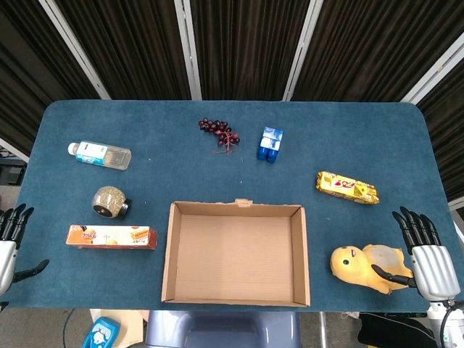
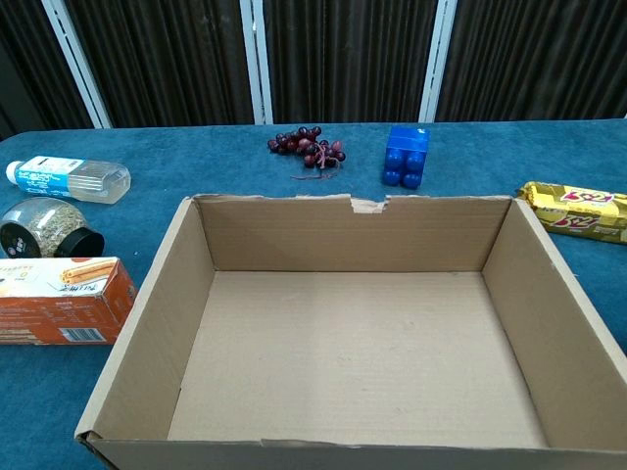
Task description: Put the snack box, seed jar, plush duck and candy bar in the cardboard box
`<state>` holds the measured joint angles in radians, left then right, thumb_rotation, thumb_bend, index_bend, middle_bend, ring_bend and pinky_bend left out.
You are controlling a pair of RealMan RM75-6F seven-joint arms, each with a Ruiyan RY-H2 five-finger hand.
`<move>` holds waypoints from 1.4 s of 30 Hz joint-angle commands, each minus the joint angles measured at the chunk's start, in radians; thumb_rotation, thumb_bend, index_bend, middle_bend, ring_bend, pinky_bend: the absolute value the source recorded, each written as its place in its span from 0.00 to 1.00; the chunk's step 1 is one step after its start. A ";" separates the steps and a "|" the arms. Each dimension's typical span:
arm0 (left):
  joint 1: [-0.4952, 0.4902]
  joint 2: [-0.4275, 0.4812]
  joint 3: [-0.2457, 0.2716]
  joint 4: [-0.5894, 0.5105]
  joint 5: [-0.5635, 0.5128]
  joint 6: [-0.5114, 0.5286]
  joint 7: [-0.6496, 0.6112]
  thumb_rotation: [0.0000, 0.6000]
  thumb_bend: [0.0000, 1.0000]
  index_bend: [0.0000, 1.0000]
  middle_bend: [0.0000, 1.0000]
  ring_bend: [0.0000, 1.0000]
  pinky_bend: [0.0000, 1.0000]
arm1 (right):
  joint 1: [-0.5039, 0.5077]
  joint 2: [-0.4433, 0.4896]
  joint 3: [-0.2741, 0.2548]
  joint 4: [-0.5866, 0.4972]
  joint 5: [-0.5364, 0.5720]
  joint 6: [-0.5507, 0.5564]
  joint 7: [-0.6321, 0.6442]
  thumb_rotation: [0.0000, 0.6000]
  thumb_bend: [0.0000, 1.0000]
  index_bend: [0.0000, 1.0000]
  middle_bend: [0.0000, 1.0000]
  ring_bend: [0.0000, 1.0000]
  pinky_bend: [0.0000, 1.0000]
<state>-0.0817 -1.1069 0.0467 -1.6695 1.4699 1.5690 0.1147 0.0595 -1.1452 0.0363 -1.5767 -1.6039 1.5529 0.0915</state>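
Observation:
The open cardboard box (image 1: pixel 235 254) (image 2: pixel 353 235) sits empty at the table's near middle. An orange snack box (image 1: pixel 111 237) (image 2: pixel 61 301) lies left of it, with the round seed jar (image 1: pixel 110 201) (image 2: pixel 44 229) on its side just behind. A yellow candy bar (image 1: pixel 346 187) (image 2: pixel 578 209) lies to the right. The yellow plush duck (image 1: pixel 366 265) lies at the near right, seen in the head view alone. My right hand (image 1: pixel 424 257) is open, its thumb hovering above the duck's right side. My left hand (image 1: pixel 11 243) hangs open at the table's left edge, holding nothing.
A clear bottle (image 1: pixel 100 154) (image 2: pixel 71 178) lies at the far left. Dark grapes (image 1: pixel 220 132) (image 2: pixel 310 145) and a blue block (image 1: pixel 270 143) (image 2: pixel 406 156) sit behind the box. Dark curtains back the blue table (image 1: pixel 377 138).

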 commanded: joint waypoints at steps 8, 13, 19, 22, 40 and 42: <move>0.004 -0.009 -0.017 0.004 0.005 -0.007 0.003 1.00 0.11 0.00 0.00 0.00 0.00 | 0.001 0.001 0.002 0.000 0.006 -0.004 0.009 1.00 0.04 0.00 0.00 0.00 0.00; 0.005 -0.011 -0.023 0.010 0.010 -0.015 0.002 1.00 0.11 0.00 0.00 0.00 0.00 | 0.002 0.000 0.001 -0.001 0.003 -0.003 0.007 1.00 0.04 0.00 0.00 0.00 0.00; 0.003 -0.012 -0.029 0.012 0.012 -0.029 0.000 1.00 0.11 0.00 0.00 0.00 0.00 | 0.002 0.000 0.003 -0.004 0.009 -0.007 0.005 1.00 0.04 0.00 0.00 0.00 0.00; 0.003 -0.012 -0.029 0.012 0.014 -0.039 0.006 1.00 0.11 0.00 0.00 0.00 0.00 | 0.002 0.000 0.002 -0.005 0.010 -0.008 0.004 1.00 0.04 0.00 0.00 0.00 0.00; -0.139 -0.070 -0.075 -0.092 -0.155 -0.313 0.290 1.00 0.11 0.18 0.00 0.05 0.14 | 0.004 0.001 -0.003 -0.011 0.000 -0.011 0.008 1.00 0.04 0.00 0.00 0.00 0.00; -0.160 -0.103 -0.086 -0.098 -0.184 -0.334 0.346 1.00 0.11 0.19 0.01 0.06 0.14 | 0.004 0.001 -0.003 -0.010 -0.001 -0.010 0.012 1.00 0.04 0.00 0.00 0.00 0.00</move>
<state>-0.2022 -1.1666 -0.0182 -1.7464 1.3357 1.2797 0.3908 0.0633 -1.1442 0.0333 -1.5871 -1.6047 1.5427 0.1017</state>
